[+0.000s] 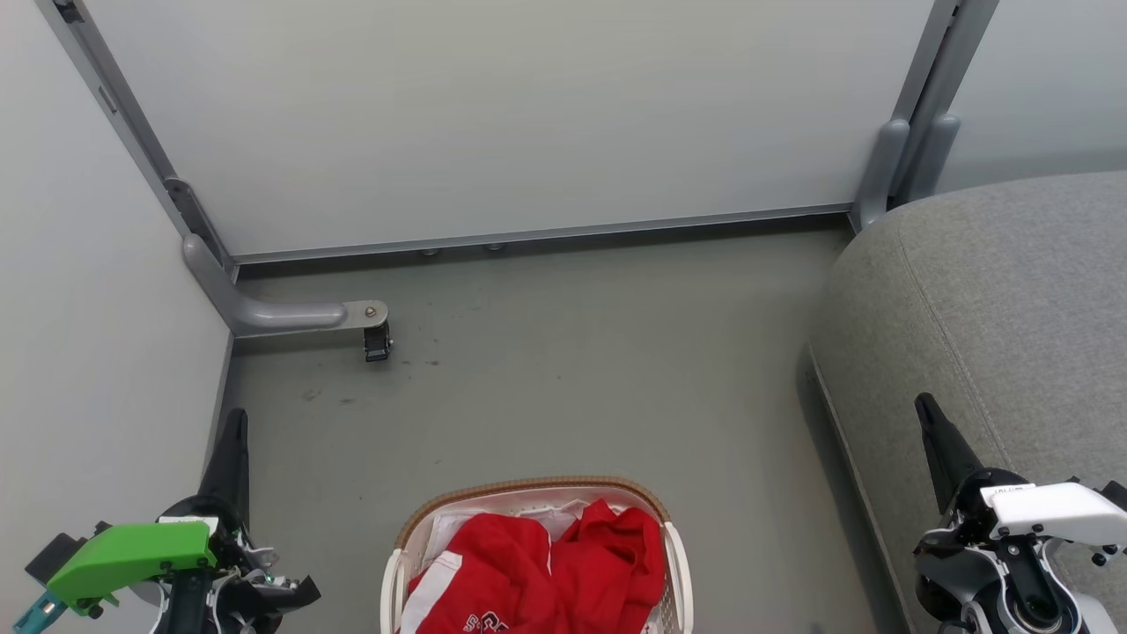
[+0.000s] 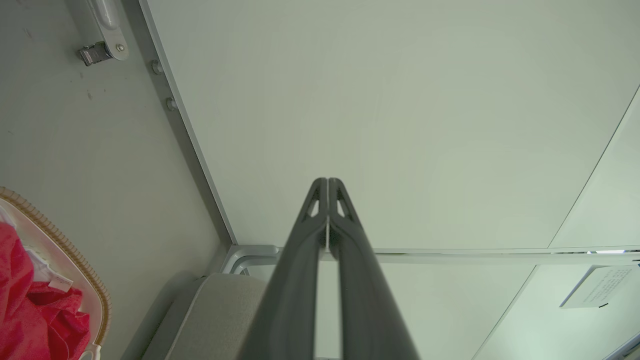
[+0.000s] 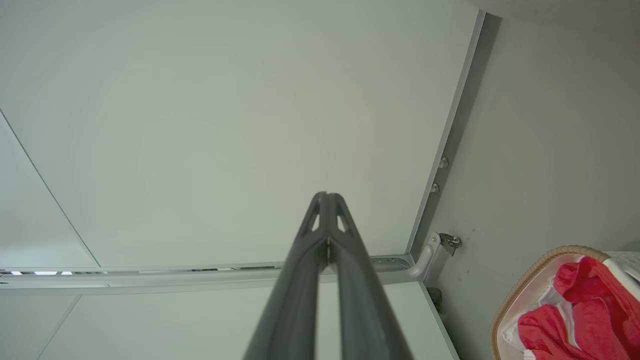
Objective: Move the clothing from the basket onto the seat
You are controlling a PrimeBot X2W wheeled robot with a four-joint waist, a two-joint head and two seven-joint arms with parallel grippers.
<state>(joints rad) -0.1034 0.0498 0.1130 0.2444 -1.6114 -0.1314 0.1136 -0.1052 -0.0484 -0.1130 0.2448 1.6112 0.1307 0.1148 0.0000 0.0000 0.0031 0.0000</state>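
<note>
Red clothing (image 1: 546, 563) with a white stripe lies bunched in the white basket (image 1: 528, 490), which has a tan woven rim and stands on the floor at the bottom centre of the head view. The grey seat (image 1: 995, 291) fills the right side. My left gripper (image 1: 236, 421) points up at the lower left, shut and holding nothing. My right gripper (image 1: 924, 405) points up at the lower right, over the seat's front edge, shut and holding nothing. The left wrist view shows its fingers (image 2: 327, 182) pressed together, the clothing (image 2: 30, 310) at its lower left. The right wrist view shows its fingers (image 3: 326, 196) pressed together, the clothing (image 3: 575, 315) at lower right.
Pale partition panels (image 1: 528, 114) close off the far side and the left. A grey bracket foot with a small castor (image 1: 377, 339) juts onto the grey floor (image 1: 599, 370) at the left corner. A paper notice (image 2: 597, 286) hangs on a panel.
</note>
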